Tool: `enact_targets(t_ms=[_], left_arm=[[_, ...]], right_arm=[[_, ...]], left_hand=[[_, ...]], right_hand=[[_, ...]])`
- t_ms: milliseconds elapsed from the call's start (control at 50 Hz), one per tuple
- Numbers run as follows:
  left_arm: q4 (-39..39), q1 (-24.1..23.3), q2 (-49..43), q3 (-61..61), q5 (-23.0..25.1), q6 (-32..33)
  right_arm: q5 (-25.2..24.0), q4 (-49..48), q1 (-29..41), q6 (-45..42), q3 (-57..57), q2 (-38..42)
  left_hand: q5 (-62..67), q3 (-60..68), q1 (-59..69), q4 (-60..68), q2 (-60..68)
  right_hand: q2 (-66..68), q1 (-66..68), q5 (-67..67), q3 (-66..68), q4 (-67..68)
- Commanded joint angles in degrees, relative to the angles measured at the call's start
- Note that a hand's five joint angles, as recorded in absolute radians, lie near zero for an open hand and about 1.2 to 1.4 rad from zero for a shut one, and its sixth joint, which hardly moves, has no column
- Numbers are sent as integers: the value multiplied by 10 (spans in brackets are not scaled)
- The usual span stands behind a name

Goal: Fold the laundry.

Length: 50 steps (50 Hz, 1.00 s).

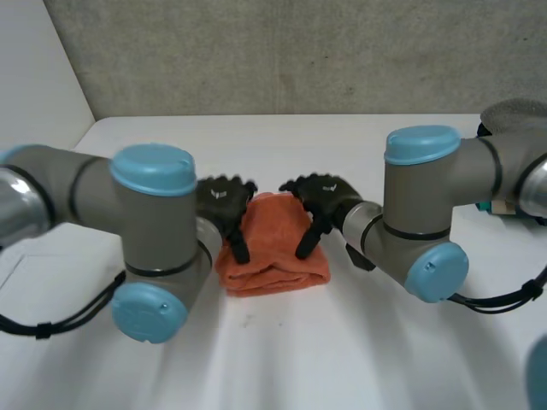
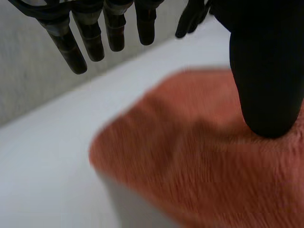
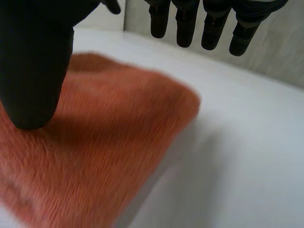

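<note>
Orange towel [image 1: 273,252], seemingly folded, white table [image 1: 342,145]

The head camera sits high at the near side and looks down at the white counter [image 1: 282,137]. One wrist camera looks along the left robot hand [image 2: 266,71], one along the right robot hand [image 3: 33,61], both very near the orange cloth [image 1: 273,265]. All three share that cloth.

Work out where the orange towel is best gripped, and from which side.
Probably its two side edges, from above, one edge per arm. The towel lies folded and somewhat raised on the table, and both sides end on bare table. The left robot hand and right robot hand hang open over those sides.
</note>
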Motion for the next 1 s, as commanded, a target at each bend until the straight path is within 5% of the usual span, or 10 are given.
enact_targets(t_ms=[20, 240, 440, 620, 1000], left_arm=[[-28, 4, -33, -10, -17, 21], [-22, 55, 54, -13, 35, 104], [-9, 61, 108, 51, 215, 105], [-38, 68, 105, 81, 384, 89], [-49, 62, 93, 77, 397, 87]], right_arm=[[-6, 56, -2, -31, -52, 66], [76, 36, 2, -181, -19, -27], [85, -147, 73, -212, 178, -135], [88, -217, 114, -224, 255, -90], [87, -302, 110, -239, 186, 8]], left_hand=[[-6, 2, 13, 6, 2], [-25, -17, -5, -12, -17], [-25, -17, -5, -12, -17], [-20, -12, 0, -7, -12], [-21, -13, -2, -9, -13]], right_hand=[[-24, -29, -24, -20, -20], [-24, -29, -24, -20, -20], [-24, -29, -24, -20, -20], [-24, -29, -24, -20, -20], [141, 137, 141, 146, 145]])
